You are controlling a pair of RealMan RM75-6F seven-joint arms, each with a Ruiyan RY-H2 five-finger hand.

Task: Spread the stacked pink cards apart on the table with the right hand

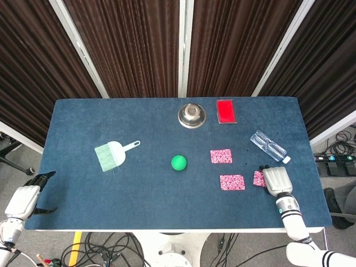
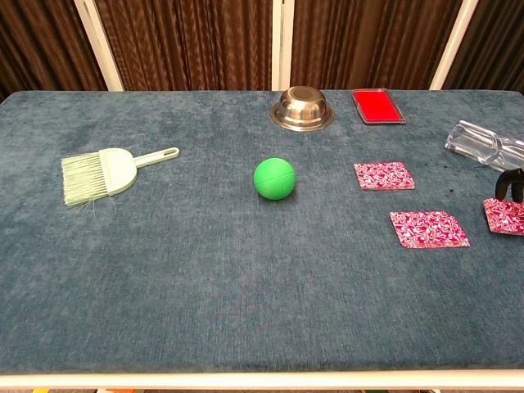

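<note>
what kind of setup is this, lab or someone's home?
Most likely a robot lab or data-collection booth, not a home. Dark curtains on white frame poles enclose a table covered in blue cloth, loose cables run over the floor beneath it, and unrelated props like a brush and green ball are laid out.
</note>
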